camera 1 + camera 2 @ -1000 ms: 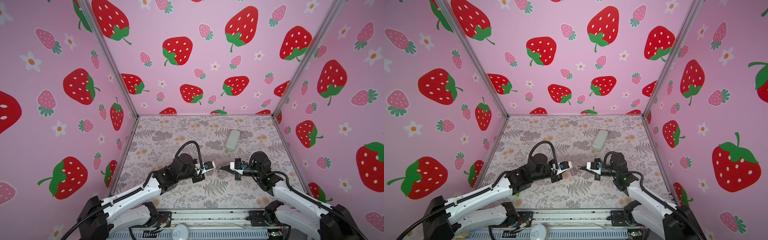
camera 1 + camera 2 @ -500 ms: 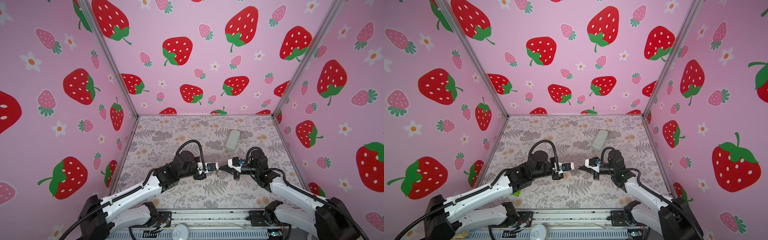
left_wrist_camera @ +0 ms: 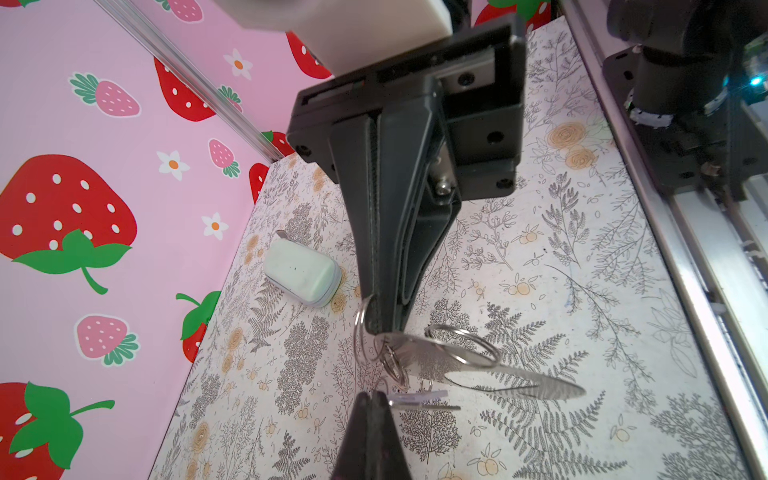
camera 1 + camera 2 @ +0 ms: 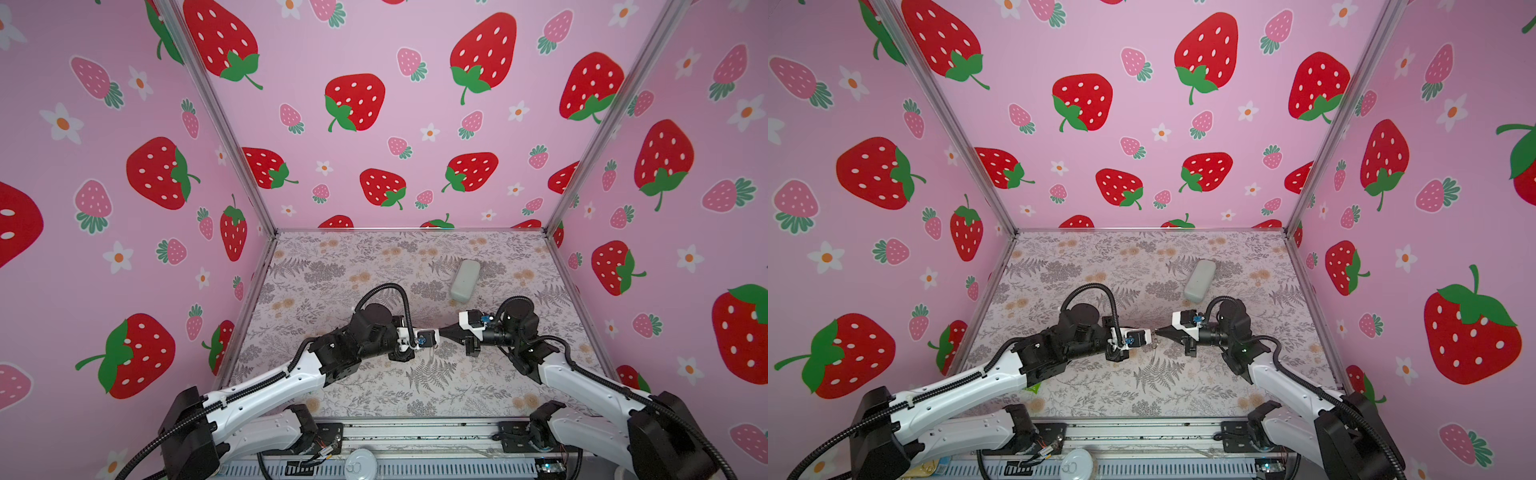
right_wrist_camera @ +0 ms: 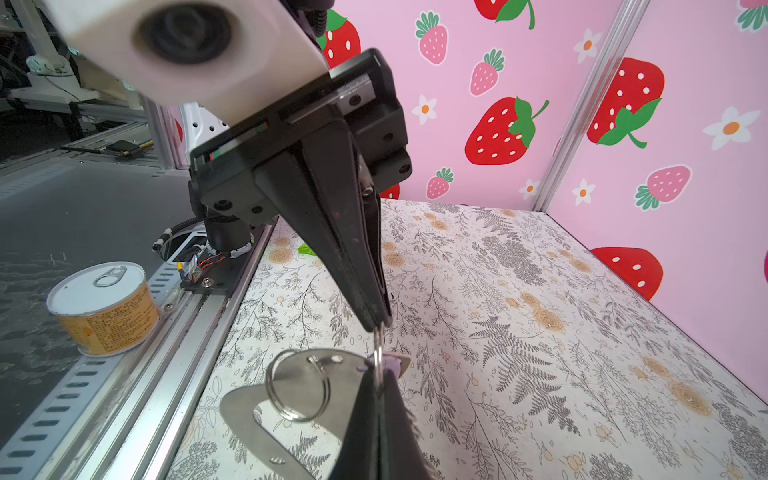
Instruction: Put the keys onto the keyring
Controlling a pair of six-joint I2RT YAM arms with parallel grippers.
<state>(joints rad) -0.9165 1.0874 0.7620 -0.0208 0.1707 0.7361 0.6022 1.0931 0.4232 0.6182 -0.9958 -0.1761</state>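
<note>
Mid-table, above floral mat (image 4: pixel 332 291): left gripper (image 3: pixel 384 324) fully closed, pinching keyring (image 3: pixel 415 359), a flat shiny plate with silvery rings attached. Keys (image 5: pixel 392 366), lilac head, hang between the meeting tips on thin ring nipped by right gripper (image 5: pixel 378 322), likewise fully closed. Pale green case (image 4: pixel 465 279) lies well apart, back right.

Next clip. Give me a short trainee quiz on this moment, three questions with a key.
1. True or false: a gripper holds the pale green case.
2. The tin can stands: A) on the floral table, B) by the front rail, C) in a gripper.
3. What do the left gripper and right gripper pinch?
Key: 1 false; 2 B; 3 the keyring, both shut on it.
</note>
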